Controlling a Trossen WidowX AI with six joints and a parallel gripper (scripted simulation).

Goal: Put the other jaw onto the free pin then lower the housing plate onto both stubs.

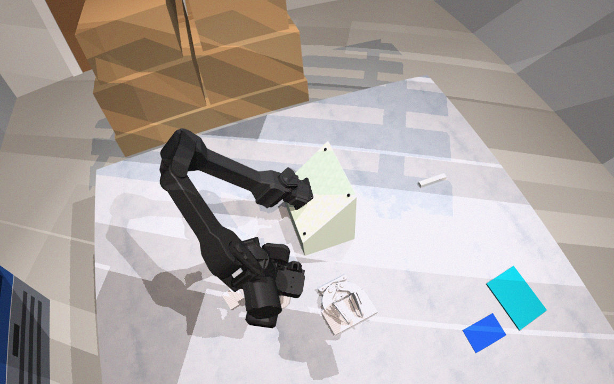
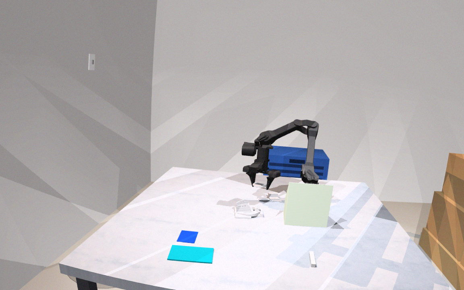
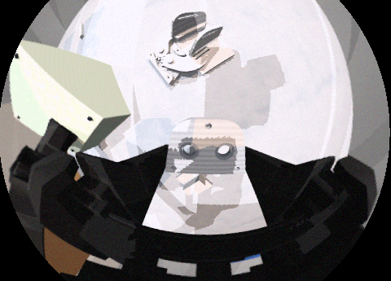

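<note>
Housing plate (image 1: 287, 301) (image 2: 259, 185) (image 3: 208, 165) clamped between the 2 fingers of the gripper (image 1: 275, 300) (image 2: 260, 186) (image 3: 205, 150), apart from the base assembly (image 1: 361, 312) (image 2: 242, 216) (image 3: 220, 60).
Taking the base assembly as landmark in the top view, the raised gripper is to its left; the plate, mostly hidden there, shows 2 large holes in the wrist view. The assembly lies on the table (image 1: 395, 343) (image 2: 147, 223) (image 3: 301, 37) with its 2 jaws visible; whether their teeth mesh, I cannot tell. Above it in the top view is the pale green block (image 1: 330, 212) (image 2: 308, 204) (image 3: 81, 81); to its right, the blue tile (image 1: 484, 333) (image 2: 187, 236) and the cyan tile (image 1: 516, 298) (image 2: 190, 254); above and to its right, the white bar (image 1: 431, 180) (image 2: 312, 259) (image 3: 82, 29).
</note>
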